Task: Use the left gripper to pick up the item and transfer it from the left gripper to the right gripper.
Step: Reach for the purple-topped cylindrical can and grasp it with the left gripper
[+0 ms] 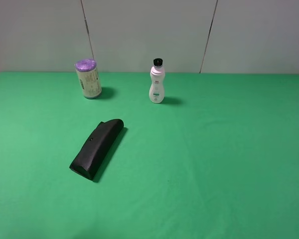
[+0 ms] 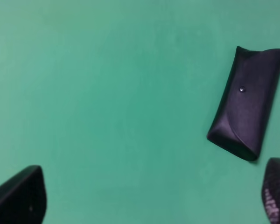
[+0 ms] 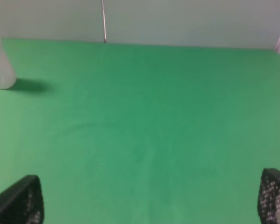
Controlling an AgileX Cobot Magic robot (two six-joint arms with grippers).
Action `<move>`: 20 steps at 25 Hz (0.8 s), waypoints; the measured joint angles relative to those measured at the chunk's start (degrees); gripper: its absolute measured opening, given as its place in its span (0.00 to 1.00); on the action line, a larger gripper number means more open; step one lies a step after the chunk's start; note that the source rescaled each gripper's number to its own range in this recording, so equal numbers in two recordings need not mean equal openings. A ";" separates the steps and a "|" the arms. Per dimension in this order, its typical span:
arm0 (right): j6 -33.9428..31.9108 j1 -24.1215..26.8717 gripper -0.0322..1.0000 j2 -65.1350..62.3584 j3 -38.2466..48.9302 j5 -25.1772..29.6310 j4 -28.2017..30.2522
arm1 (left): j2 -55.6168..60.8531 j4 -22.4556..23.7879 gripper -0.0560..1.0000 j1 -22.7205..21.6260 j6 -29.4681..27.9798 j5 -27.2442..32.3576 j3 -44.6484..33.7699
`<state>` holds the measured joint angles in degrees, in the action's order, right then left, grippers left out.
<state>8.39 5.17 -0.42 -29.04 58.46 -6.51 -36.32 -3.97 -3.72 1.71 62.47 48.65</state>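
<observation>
The item, a canister (image 1: 87, 78) with a purple top and a cream printed label, stands upright at the back left of the green table. It does not show in either wrist view. Neither arm shows in the exterior high view. My left gripper (image 2: 149, 200) is open and empty above the green cloth, its fingertips (image 2: 21, 198) wide apart at the frame's corners. My right gripper (image 3: 149, 200) is open and empty too, its mesh-padded fingertips (image 3: 275, 198) far apart over bare cloth.
A long black case (image 1: 97, 148) lies left of centre; it also shows in the left wrist view (image 2: 247, 102). A white bottle with a black cap (image 1: 157, 82) stands at the back centre, its edge in the right wrist view (image 3: 0, 65). A grey wall backs the table.
</observation>
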 joint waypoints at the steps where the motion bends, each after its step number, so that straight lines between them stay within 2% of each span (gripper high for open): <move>1: 0.00 0.00 1.00 0.00 0.00 0.00 0.00 | -3.03 0.00 0.93 0.00 1.31 -0.19 1.57; 4: 0.00 0.00 1.00 0.00 0.00 0.00 0.00 | -11.48 -1.07 0.98 0.00 3.59 -2.06 5.76; 11: 0.00 0.00 1.00 0.00 0.00 0.00 0.00 | -32.08 -3.58 1.00 0.00 7.35 -4.61 16.22; 20: 0.00 0.00 1.00 0.00 0.00 0.00 0.00 | -54.18 -3.33 1.00 3.72 7.83 -8.97 31.20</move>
<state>8.39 5.17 -0.42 -29.04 58.46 -6.51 -90.51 -7.31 0.00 9.54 53.50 79.85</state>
